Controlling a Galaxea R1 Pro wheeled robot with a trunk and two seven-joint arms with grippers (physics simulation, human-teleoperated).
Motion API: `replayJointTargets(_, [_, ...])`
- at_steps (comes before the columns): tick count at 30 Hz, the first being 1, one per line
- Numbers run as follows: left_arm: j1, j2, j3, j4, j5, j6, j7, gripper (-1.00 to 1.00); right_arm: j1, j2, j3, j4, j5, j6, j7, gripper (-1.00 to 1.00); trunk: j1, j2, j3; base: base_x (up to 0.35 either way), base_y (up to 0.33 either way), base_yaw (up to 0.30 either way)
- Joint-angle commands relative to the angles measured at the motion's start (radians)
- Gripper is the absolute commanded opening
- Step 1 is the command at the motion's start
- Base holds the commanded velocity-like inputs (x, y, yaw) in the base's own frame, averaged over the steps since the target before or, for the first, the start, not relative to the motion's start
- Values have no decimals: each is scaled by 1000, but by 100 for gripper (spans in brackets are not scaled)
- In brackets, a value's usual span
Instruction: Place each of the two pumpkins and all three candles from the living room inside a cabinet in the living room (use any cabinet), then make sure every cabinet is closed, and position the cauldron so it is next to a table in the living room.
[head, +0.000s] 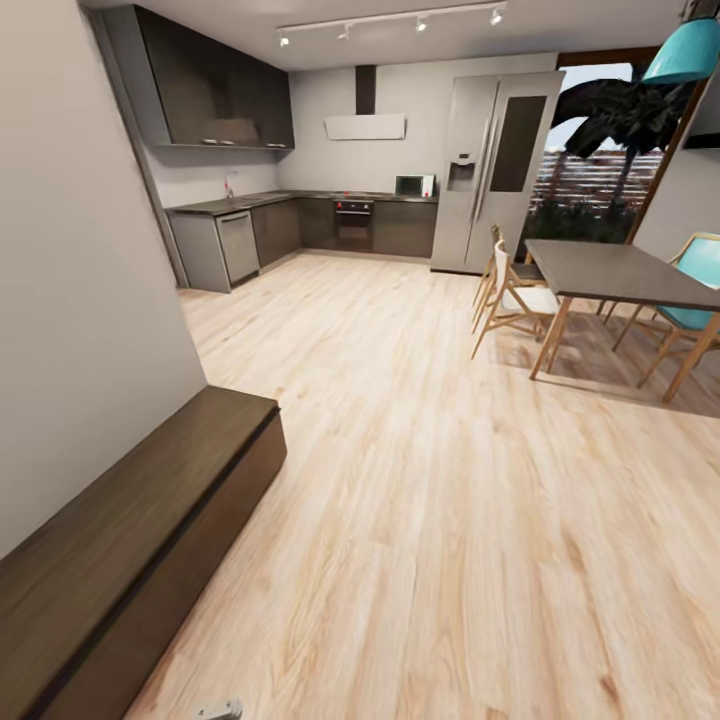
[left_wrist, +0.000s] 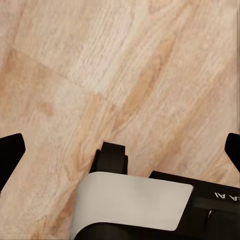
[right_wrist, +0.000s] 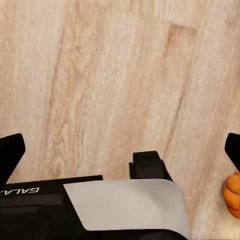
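Robot's out on open floor, the cabinet (head: 130, 540) at its left looking shut from here. Both grippers, left (left_wrist: 120, 150) and right (right_wrist: 120, 150), spread wide and empty. One pumpkin (right_wrist: 232, 195) sits on the boards near the base. By my reckoning nearly everything's left.

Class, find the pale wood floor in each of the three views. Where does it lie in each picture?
Head view: wood floor spreads from the kitchen to the bottom edge, beside the cabinet.
Left wrist view: behind the robot base.
Right wrist view: behind the robot base, pumpkin at picture's edge.
Shared landmark: the plank grain.
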Motion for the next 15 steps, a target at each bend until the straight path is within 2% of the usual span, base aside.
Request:
replayJointTargets(1, [0, 0, 0, 0, 0, 0, 0, 100, 0, 0, 0, 0, 0, 0, 0, 100, 0, 0, 0, 332, 0, 0])
replayJointTargets(15, [0, 0, 0, 0, -1, 0, 0, 100, 0, -3, 0, 0, 0, -1, 1, 100, 0, 0, 0, 331, 0, 0])
